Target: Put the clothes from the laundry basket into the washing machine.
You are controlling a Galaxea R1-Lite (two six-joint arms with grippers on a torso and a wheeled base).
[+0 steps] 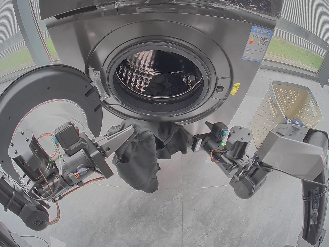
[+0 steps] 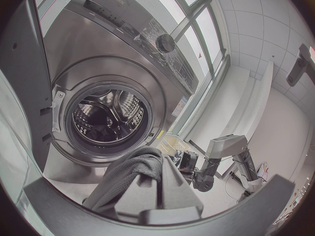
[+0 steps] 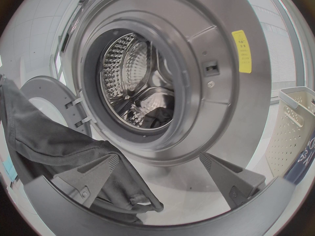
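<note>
A dark grey garment hangs just below the open washing machine's drum opening. My left gripper is shut on its upper left part, and the cloth bunches over the closed fingers. My right gripper is at the garment's right end with its fingers spread open. The cloth drapes over one finger. Another dark piece of clothing lies inside the drum. The cream laundry basket stands to the right of the machine with a blue item in it.
The round machine door stands swung open at the left, close behind my left arm. Grey floor tiles stretch in front of the machine. Windows run along the wall behind it.
</note>
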